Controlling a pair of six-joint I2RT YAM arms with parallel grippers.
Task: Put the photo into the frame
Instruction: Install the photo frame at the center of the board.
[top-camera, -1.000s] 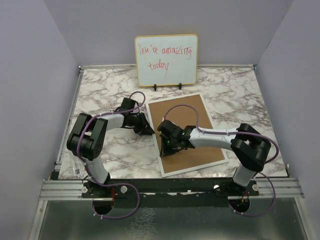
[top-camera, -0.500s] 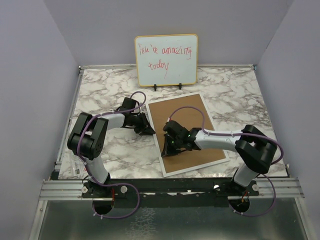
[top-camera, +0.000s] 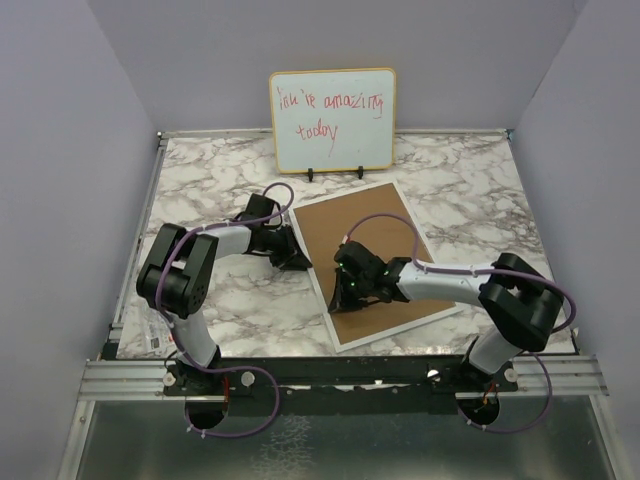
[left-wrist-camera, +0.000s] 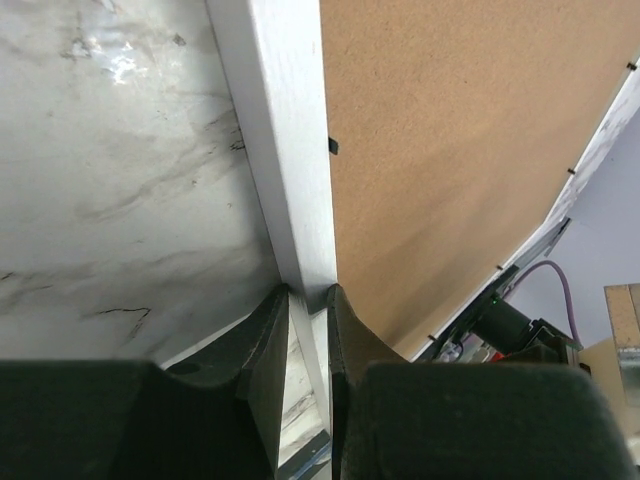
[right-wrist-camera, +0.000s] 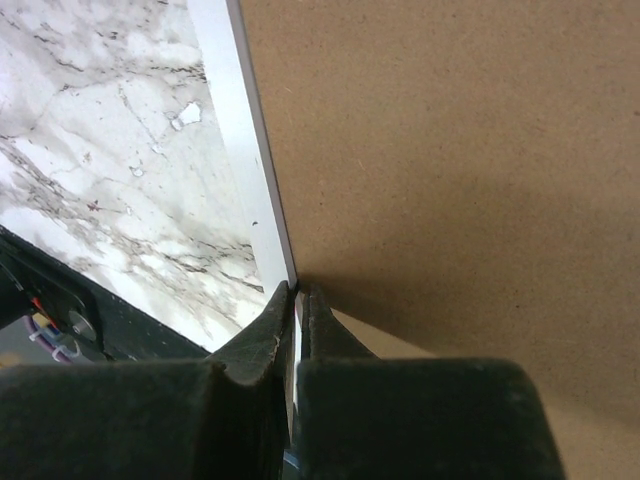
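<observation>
Finding 1. The frame (top-camera: 400, 323) lies flat and face down on the marble table (top-camera: 220, 180), right of centre. It sits at a slant to the table's edges, with one corner pointing toward the whiteboard (top-camera: 332, 118). Its brown backing board (top-camera: 335, 225) faces up, bordered all round by the thin white rim.

Finding 2. The left gripper (top-camera: 296, 260) is at the frame's left edge. In the left wrist view its jaws straddle the white rim, one finger (left-wrist-camera: 265, 340) on the marble side and the other on the board side. Both are pressed against the rim, so the left gripper is grasping the frame.

Finding 3. The right gripper (top-camera: 345, 300) is over the near left part of the frame, close to the near corner. In the right wrist view its fingertips (right-wrist-camera: 272, 335) are clenched almost together, right where the rim's inner edge meets the backing board. A thin pale sliver shows between them. Whether this is a pinched edge of the frame or only light through the gap cannot be told from this angle.

Finding 4. The two grippers are near each other along the same left side of the frame, the left one farther from the bases and the right one nearer.

Finding 5. The whiteboard stands upright on small black feet at the far edge of the table (red handwriting on its face), well apart from the frame.
</observation>
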